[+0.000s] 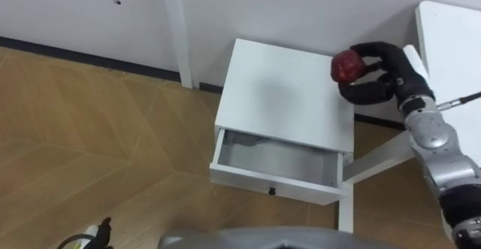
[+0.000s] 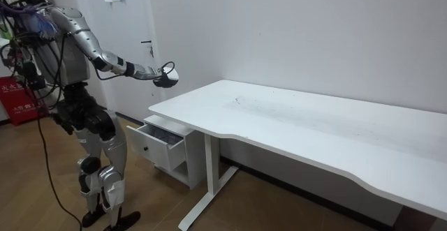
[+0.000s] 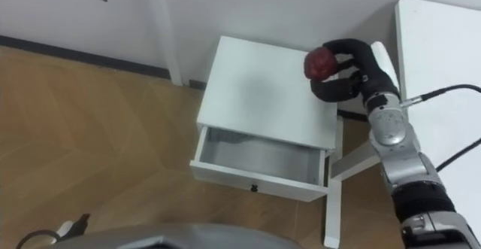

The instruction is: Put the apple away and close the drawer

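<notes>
Red apple (image 1: 348, 67), left eye view: held in the air over the far right corner of the cabinet top, clear of the surface.
Right robot hand (image 1: 379, 80), left eye view: dark fingers and thumb are curled round the apple from its right side and grip it. The arm comes in from the lower right.
Cabinet (image 1: 285, 95), left eye view: white, set against the wall, just left of the bench (image 1: 455, 38).
Drawer (image 1: 274, 162), left eye view: pulled open toward the robot, its pale inside exposed, with a small dark knob (image 1: 271, 191) on the front. The apple is not yet in it.
Floor (image 1: 113, 144), left eye view: wood in a herringbone pattern.
Left robot hand (image 1: 94, 232), left eye view: low at the lower left edge, over the floor.
Robot, room view: stands upright at the room view's left, before the cabinet, with its right arm stretched forward at chest height.
Right robot hand, room view: above the cabinet, near the end of the white bench. The apple cannot be made out inside the grip.
Drawer, room view: stands open, sticking out toward the robot's legs.
Apple, right eye view: in the same curled grip, over the cabinet's far right corner.
</notes>
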`<state>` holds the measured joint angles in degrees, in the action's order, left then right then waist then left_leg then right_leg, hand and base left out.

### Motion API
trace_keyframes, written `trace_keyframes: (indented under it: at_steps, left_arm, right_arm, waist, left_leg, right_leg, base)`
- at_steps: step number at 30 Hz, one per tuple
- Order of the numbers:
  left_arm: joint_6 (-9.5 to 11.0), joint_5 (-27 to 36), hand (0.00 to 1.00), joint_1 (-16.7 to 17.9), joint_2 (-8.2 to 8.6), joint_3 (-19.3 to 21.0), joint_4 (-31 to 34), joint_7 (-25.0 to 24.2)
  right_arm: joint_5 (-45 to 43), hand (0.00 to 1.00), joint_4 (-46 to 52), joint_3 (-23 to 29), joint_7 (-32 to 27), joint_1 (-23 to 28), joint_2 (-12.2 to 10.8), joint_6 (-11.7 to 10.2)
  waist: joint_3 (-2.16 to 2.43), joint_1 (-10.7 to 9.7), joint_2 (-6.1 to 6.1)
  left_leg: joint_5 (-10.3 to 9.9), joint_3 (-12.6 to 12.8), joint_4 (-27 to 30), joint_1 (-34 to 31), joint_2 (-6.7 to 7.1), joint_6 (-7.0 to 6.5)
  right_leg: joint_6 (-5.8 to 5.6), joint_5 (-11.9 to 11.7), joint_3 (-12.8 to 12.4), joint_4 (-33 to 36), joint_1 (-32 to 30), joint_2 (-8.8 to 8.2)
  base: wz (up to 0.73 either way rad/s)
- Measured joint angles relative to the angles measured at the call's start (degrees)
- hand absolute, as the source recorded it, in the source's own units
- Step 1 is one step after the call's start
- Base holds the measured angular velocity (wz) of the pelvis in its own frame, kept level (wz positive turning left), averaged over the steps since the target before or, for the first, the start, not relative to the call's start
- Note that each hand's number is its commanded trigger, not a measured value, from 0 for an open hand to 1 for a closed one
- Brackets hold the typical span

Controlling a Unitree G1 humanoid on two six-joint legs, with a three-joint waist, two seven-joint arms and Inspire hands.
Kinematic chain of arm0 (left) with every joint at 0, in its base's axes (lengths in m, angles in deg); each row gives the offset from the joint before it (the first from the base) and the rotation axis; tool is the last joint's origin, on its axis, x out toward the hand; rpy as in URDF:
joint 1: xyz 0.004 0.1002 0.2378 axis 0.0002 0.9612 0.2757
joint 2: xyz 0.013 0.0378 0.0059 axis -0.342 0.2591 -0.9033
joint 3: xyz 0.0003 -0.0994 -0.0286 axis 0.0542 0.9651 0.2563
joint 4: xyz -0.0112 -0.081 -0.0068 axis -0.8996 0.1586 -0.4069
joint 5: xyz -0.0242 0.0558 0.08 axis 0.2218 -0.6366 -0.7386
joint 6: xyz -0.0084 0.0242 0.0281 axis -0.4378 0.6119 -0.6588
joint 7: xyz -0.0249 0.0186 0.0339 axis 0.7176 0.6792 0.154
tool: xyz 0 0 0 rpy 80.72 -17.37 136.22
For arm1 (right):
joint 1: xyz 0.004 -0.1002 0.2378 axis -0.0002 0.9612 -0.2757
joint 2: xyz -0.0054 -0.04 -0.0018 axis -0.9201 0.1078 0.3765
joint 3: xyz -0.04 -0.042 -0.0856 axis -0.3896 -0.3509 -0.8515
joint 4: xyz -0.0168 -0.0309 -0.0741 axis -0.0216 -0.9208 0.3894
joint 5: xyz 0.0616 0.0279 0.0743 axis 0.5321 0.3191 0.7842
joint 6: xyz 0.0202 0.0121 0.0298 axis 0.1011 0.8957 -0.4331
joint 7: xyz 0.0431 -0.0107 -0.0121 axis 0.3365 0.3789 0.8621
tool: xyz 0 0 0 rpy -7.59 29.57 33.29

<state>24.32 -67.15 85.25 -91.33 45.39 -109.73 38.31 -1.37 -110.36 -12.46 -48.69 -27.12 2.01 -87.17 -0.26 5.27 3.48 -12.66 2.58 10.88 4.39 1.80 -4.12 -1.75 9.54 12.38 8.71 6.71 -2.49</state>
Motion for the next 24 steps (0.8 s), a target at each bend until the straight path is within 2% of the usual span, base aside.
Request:
trace_keyframes:
  at_steps: [7,10,15,20,21,22,24]
  left_arm:
    - [-0.1,-0.1,0.00,-0.7,0.66,-0.5,-0.1,0.0]
    - [-0.4,-0.3,0.00,-0.7,0.81,-0.6,-0.1,0.0]
    - [-0.5,-0.3,0.00,-0.6,0.83,-0.6,0.0,0.0]
    - [-0.6,-0.5,0.00,-2.0,0.89,-2.0,0.1,0.0]
    - [-0.5,-0.5,0.00,-2.2,0.90,-2.3,0.1,0.1]
    - [-0.5,-0.5,0.00,-2.4,0.91,-2.5,0.1,0.1]
    - [-0.4,-0.5,0.00,-2.8,0.91,-2.9,0.1,0.2]
  right_arm:
    - [-6.1,1.00,2.2,-3.8,3.1,2.0,-3.4,0.7]
    - [-7.6,1.00,2.2,-3.9,4.2,2.1,-4.6,1.1]
    - [-9.8,1.00,2.3,-3.9,5.4,3.0,-5.0,1.1]
    - [-11.6,1.00,1.8,-5.8,5.8,3.1,-5.9,1.1]
    - [-12.0,0.19,1.5,-6.1,6.3,3.2,-6.3,1.1]
    - [-12.4,0.00,1.4,-6.1,6.9,3.4,-6.8,1.1]
    - [-12.9,0.00,0.9,-6.2,7.2,3.5,-7.2,1.1]
  waist:
    - [0.16,-0.1,-0.73]
    - [0.20,-0.3,-0.98]
    - [0.16,-0.2,-1.09]
    - [-0.03,-0.3,-1.49]
    - [0.00,-0.3,-1.53]
    - [0.00,-0.3,-1.55]
    - [0.01,-0.3,-1.54]
  left_leg:
    - [0.0,-0.3,0.5,-1.1,0.03,0.01]
    - [0.0,-0.4,0.6,-2.2,0.07,0.00]
    - [0.0,-1.0,0.9,-2.8,0.12,0.00]
    - [0.0,-1.0,0.9,-2.9,0.15,0.00]
    - [0.0,-0.9,0.9,-2.9,0.15,0.00]
    - [0.0,-0.9,0.9,-2.9,0.15,0.00]
    - [0.0,-0.9,0.9,-2.9,0.16,0.00]
  right_leg:
    - [0.00,0.0,0.0,-0.1,-0.7,0.04]
    - [0.00,0.0,0.2,-0.1,-1.7,-0.02]
    - [0.00,0.0,0.4,-0.1,-1.9,-0.01]
    - [0.00,0.0,0.4,-0.1,-2.0,-0.06]
    - [0.00,0.0,0.4,-0.1,-2.0,-0.06]
    - [0.00,0.0,0.4,-0.1,-2.0,-0.07]
    - [0.00,0.0,0.3,-0.1,-2.0,-0.07]
  base:
    - [0.02]
    - [0.00]
    - [0.05]
    - [0.00]
    - [0.00]
    - [0.00]
    - [0.00]
